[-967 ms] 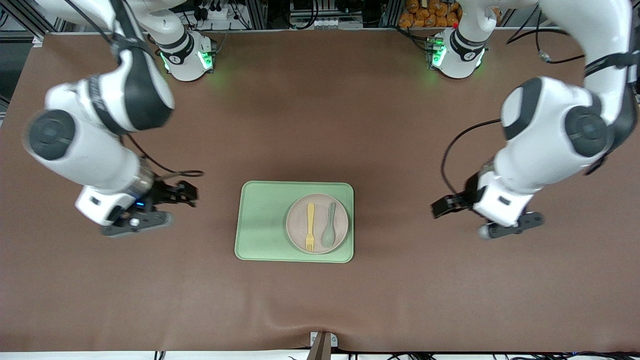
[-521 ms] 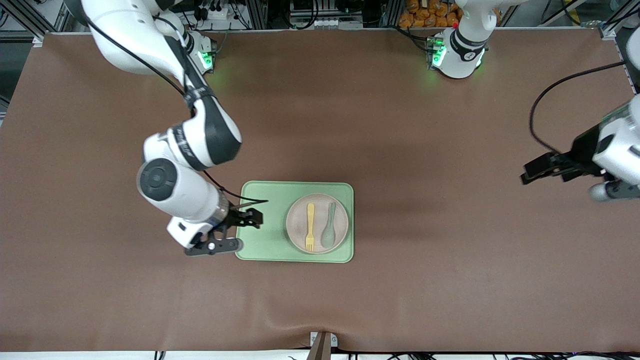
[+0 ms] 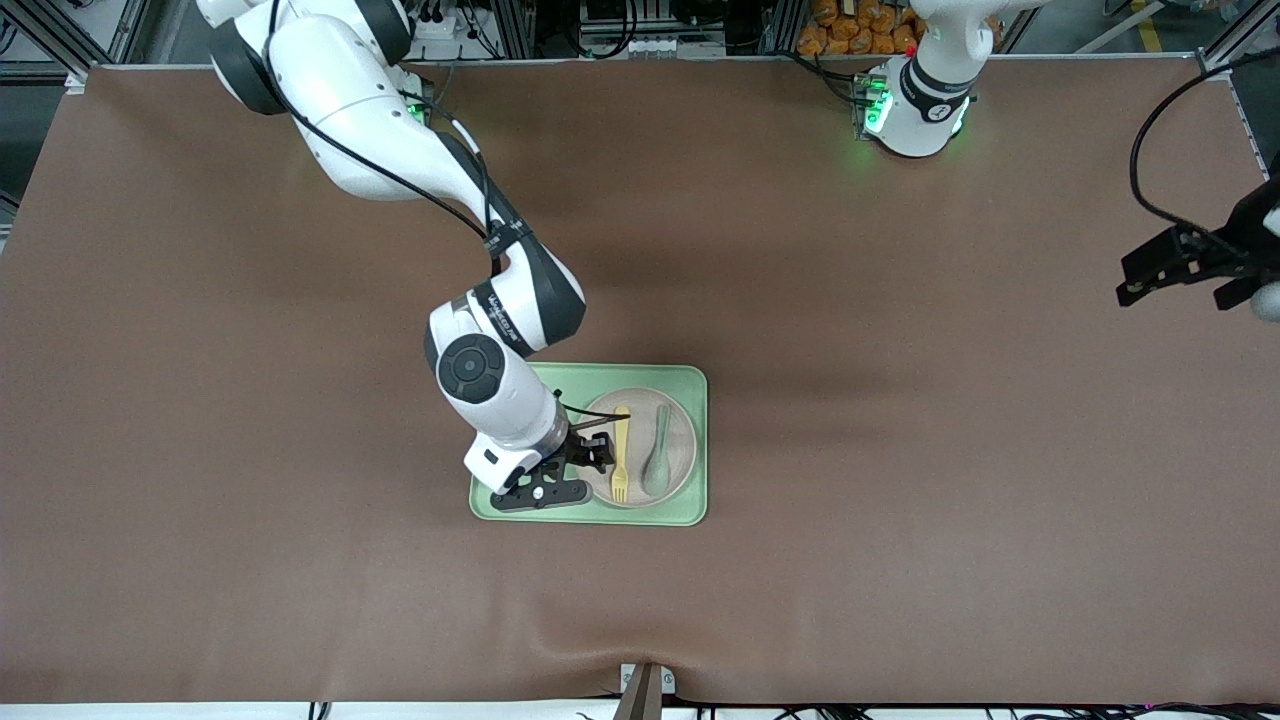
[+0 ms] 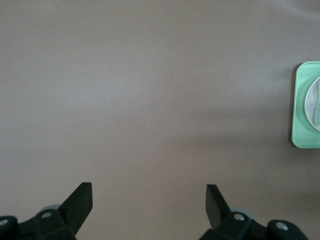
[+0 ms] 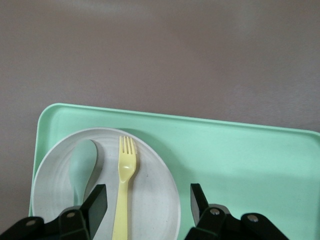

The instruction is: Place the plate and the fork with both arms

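The off-white plate [image 3: 684, 440] lies on the light-green tray [image 3: 520, 385]. The pale-yellow fork [image 3: 621, 462] lies on the plate beside a grey-green spoon [image 3: 657, 460]. My right gripper [image 3: 597, 452] is open and empty, low over the plate's edge toward the right arm's end. In the right wrist view its fingers [image 5: 98, 200] straddle the plate [image 5: 155, 170], with the fork's [image 5: 123, 190] handle between them. My left gripper [image 3: 1135, 282] is open and empty over bare table at the left arm's end. It shows open in its own wrist view [image 4: 149, 197].
The brown table covering [image 3: 900, 550] spreads all round the tray. The spoon [image 5: 82, 167] lies beside the fork on the plate. The tray's corner [image 4: 300, 100] shows at the edge of the left wrist view. A small mount [image 3: 645, 685] sits at the table's near edge.
My right arm has swung from the right arm's end of the table to over the tray and plate. My left arm has drawn away toward the left arm's end of the table.
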Available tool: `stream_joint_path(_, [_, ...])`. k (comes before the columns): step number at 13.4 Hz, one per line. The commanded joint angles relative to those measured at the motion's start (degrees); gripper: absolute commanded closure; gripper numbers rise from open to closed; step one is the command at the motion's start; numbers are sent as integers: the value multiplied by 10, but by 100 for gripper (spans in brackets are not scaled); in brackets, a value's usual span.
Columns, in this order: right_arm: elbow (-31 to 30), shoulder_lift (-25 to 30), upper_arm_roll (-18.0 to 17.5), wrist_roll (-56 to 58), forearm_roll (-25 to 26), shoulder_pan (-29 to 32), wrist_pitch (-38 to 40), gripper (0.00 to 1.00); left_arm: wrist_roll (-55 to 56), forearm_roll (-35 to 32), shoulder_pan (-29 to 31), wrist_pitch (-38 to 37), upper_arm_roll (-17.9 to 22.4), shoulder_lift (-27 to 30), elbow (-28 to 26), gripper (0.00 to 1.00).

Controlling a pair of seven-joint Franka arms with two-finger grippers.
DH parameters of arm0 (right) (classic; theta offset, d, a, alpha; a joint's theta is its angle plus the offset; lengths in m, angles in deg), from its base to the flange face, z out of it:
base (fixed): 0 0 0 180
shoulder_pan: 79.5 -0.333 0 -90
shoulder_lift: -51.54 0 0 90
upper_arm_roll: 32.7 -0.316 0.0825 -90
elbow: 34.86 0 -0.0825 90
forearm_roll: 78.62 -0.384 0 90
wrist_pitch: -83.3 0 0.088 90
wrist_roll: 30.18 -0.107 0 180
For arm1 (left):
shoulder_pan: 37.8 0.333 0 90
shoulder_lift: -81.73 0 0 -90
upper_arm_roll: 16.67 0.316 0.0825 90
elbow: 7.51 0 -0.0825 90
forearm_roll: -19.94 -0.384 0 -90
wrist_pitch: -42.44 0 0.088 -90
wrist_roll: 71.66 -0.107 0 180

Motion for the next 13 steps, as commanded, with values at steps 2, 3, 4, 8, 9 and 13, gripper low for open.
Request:
stream_joint_path(2, [31,-32,7,-6,-4,-21,1,28,-24,-15,14,-35,-3,39,-13,0])
stream_joint_path(3, [31,-35,7,-6,-4,-23,-5,28,-37,-11,18,-46,-3,40,-13,0])
stream_joint_path(4, [31,-41,8,-6,-3,-27,-5,28,-55,-6,31,-49,-3,49,-13,0])
stream_joint_path(8, [30,-50,10,-6,4,-41,-13,28,-57,-3,38,-67,-3,55,-13,0])
stream_joint_path(9, [30,-54,10,-6,9,-43,-13,28,-58,-3,38,-67,-3,55,-13,0])
stream_joint_path(13, [29,-65,12,-6,22,-50,-24,34,-65,-3,39,-69,1,62,-13,0])
